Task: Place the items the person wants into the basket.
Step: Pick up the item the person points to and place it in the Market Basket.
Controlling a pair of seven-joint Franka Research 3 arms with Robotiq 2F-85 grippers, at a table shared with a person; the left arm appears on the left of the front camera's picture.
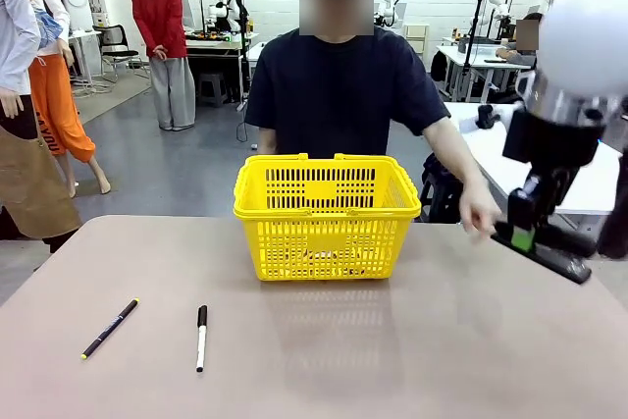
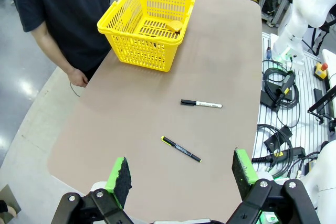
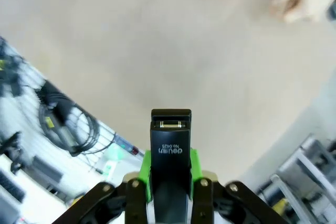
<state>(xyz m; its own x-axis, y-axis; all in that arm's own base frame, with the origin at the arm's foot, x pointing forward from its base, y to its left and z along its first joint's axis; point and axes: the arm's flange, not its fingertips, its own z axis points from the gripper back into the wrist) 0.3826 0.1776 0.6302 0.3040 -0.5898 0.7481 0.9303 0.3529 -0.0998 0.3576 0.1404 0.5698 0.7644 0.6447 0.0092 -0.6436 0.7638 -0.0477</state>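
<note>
Stapler (image 3: pixel 170 150) clamped in right tool (image 3: pixel 169 182); left tool (image 2: pixel 184 174) wide open.

Even, bright indoor light is falling from overhead, leaving the table (image 1: pixel 324 360) evenly lit with no harsh glare. The basket (image 1: pixel 327 215) is casting a soft, faint shadow toward the camera, and the 2 pens are throwing only thin shadows. In the front view, the right arm's white casing at the upper right is looking washed out and soft. The right wrist view is smearing heavily: the tabletop, cables and the person's hand (image 3: pixel 307 1) are blurring, while the stapler (image 3: pixel 170 150) is staying sharp. The left wrist view is bending at its edges.
</note>
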